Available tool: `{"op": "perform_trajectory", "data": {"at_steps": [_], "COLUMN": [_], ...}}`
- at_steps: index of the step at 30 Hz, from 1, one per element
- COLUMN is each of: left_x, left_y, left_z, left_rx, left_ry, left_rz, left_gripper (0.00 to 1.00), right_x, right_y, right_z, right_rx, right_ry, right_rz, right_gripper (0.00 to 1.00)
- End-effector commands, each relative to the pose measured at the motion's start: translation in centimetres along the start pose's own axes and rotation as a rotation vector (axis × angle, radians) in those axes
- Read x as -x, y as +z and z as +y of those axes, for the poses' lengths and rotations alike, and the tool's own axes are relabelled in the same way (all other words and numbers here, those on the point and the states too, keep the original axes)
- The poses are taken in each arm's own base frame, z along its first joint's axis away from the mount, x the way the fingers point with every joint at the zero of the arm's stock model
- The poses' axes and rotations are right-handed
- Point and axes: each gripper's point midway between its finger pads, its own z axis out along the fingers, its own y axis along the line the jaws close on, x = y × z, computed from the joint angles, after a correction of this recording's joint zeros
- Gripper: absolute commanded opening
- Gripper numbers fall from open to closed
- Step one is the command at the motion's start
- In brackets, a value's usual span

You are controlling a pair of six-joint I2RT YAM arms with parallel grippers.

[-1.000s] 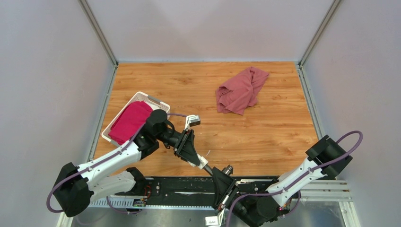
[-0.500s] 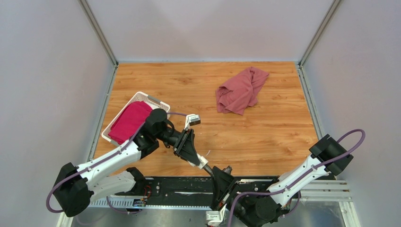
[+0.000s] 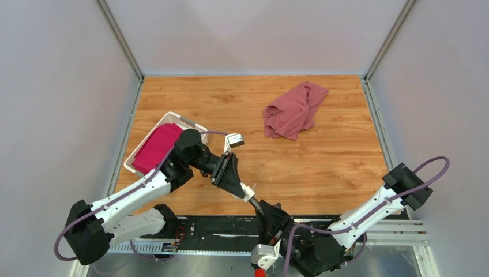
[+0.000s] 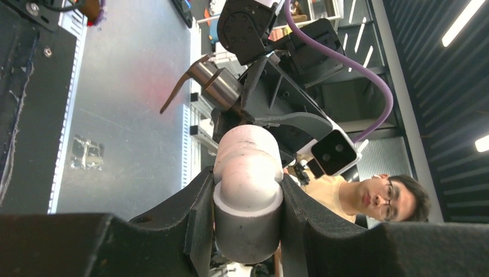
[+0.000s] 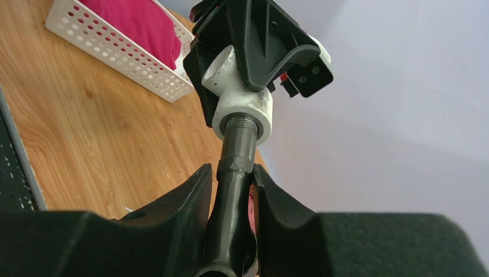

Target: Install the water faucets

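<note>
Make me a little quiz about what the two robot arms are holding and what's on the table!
1. True or false: the left gripper is shut on the white fitting.
2. What lies in the white basket? A) magenta fabric B) a ball C) a spoon
3. Short answer: which gripper holds the dark tap, whose threaded end sits at the fitting's mouth?
Key: 1 true; 2 A; 3 the right gripper.
</note>
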Motion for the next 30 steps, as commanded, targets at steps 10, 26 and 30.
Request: {"op": "perform_trajectory", "data": {"at_steps": [10,26,30], "left_x": [1.1,2.0,2.1], "left_y": [1.0,1.1,1.1], "left_z": [-1.4,-1.8,-1.9], "left_rx": [-0.008,-0.005,-0.006], "left_ry": [0.126,0.202,0.212], "left_rz": [-0.047,-0.075,-0.077], "left_gripper": [0.0,0.0,0.0], "right_x": [2.3,0.2,-0.5], "right_y": [2.3,3.0,3.2], "right_z": [-2.8,-4.9,-5.0], "right_rx": [-0.051,-0.068,-0.053], "right_ry": [0.423,0.836,0.908], "right_rz": [-0.078,-0.064,-0.057], "right_gripper": [0.0,0.0,0.0]}}
